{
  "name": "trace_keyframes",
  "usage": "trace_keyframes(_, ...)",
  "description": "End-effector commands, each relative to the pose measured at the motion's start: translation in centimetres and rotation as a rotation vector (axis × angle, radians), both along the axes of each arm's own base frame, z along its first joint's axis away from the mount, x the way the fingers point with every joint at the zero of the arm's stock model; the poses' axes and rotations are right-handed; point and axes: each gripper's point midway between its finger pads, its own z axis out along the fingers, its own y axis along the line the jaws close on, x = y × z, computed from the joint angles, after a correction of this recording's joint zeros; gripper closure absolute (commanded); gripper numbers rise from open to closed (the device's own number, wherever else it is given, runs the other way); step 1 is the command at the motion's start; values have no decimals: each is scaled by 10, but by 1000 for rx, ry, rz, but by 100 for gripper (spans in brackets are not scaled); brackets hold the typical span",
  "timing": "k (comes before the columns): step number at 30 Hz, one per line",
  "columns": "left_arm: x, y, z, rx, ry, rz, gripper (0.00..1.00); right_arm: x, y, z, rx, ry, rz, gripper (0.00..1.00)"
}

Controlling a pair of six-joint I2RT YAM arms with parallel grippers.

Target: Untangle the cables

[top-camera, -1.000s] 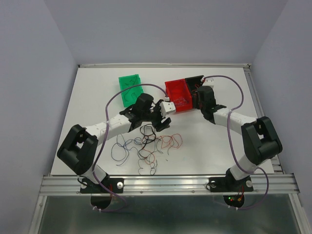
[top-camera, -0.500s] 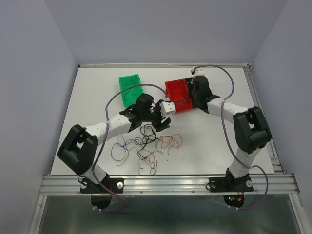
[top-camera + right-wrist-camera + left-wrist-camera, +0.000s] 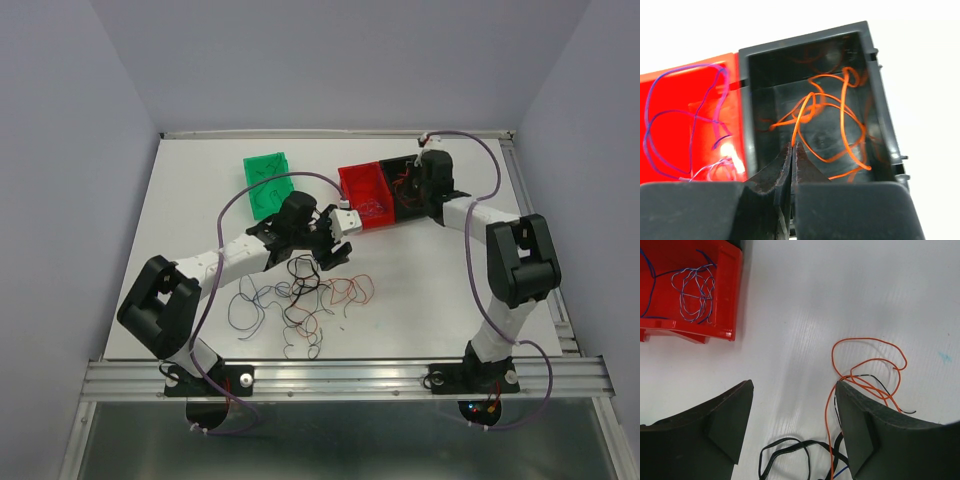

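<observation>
Since a second ago, our right arm has swung farther back, so the right gripper [image 3: 791, 150] now hangs over the black bin [image 3: 881, 105] that touches the red one; our left arm has not shifted. We see the right fingers pressed tight together, nipping one orange cable [image 3: 842, 120] whose strand runs right into their tips while its curls lie inside the black bin. Blue-purple strands [image 3: 692, 287] lie in the red bin. Our left gripper [image 3: 792, 390] is spread wide and holds nothing, low over the table [image 3: 200, 200]. Between its fingers a black loop [image 3: 785, 450] lies on the table, and orange strands [image 3: 867, 362] run beside its right finger. Most of the cables [image 3: 300, 295] sprawl loose on the table near the left gripper. A green bin [image 3: 265, 180] sits farther back, left of the red one.
</observation>
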Motion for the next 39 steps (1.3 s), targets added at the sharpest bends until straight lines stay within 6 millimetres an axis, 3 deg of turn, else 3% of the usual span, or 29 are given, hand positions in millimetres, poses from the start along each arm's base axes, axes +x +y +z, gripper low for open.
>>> trace_keyframes(1, 5, -9, 22, -40, -47, -25, 23, 6, 13, 1, 125, -19, 56, 99)
trace_keyframes(5, 5, -10, 22, -39, -49, -28, 23, 12, 7, -4, 152, 8, 53, 96)
trace_keyframes(8, 4, -10, 22, -37, -51, -30, 23, 10, 6, 1, 151, 0, 49, 83)
trace_keyframes(11, 3, -8, 24, -39, -59, -30, 22, 6, 4, 22, 156, -36, 46, 71)
trace_keyframes(12, 2, -8, 26, -29, -67, -41, 21, 3, 2, 38, 159, -58, 35, 67)
trace_keyframes(14, -6, -12, 24, 4, -63, -66, 20, -1, 3, 56, 164, -72, 29, 52)
trace_keyframes(20, -24, 5, 16, 123, -93, -65, 19, -43, 12, 91, 246, -43, -13, 29)
trace_keyframes(22, -28, 16, 6, 164, -90, -49, 18, -65, 18, 86, 265, -4, -10, 28)
trace_keyframes(23, -26, 21, 4, 184, -98, -24, 18, -78, 21, 101, 292, -33, -9, 28)
trace_keyframes(24, -26, 24, 0, 195, -97, -14, 18, -92, 17, 80, 285, 5, -25, 28)
trace_keyframes(28, -32, 25, -9, 207, -79, -36, 18, -125, 24, 81, 353, 13, 23, 28)
trace_keyframes(33, -52, 21, -10, 201, -88, -146, 18, -143, 35, 94, 392, -25, 88, 28)
trace_keyframes(39, -84, 13, -26, 242, -157, -292, 18, -144, 49, 81, 393, 24, 133, 28)
